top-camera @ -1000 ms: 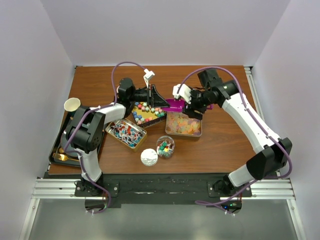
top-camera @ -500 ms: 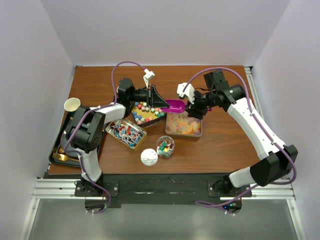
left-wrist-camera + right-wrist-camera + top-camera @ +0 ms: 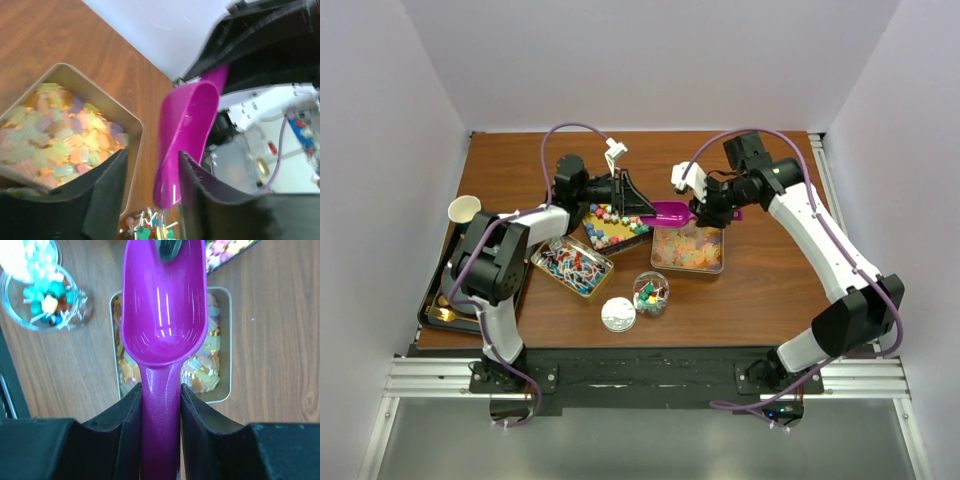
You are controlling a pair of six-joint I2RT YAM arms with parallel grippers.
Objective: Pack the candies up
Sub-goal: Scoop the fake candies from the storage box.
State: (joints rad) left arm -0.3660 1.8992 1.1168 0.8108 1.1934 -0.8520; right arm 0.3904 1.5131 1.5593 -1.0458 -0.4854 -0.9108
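My right gripper is shut on the handle of the purple scoop. In the right wrist view the scoop's bowl is empty and hangs over the tin of pale orange-pink translucent candies, with my gripper on the handle. My left gripper is open over the tray of bright multicoloured candies, its tips next to the scoop's front. The left wrist view shows the scoop beyond my open fingers and the pale candies. The red, blue and white wrapped sweets fill a third tin.
A glass jar with a few candies stands in front of the tins, its silver lid beside it. A paper cup and a black tray with a gold fork are at the left edge.
The right wrist shifted a little to the right and came back, with the scoop still held over the far edge of the pale candies tin. The left arm has not moved.
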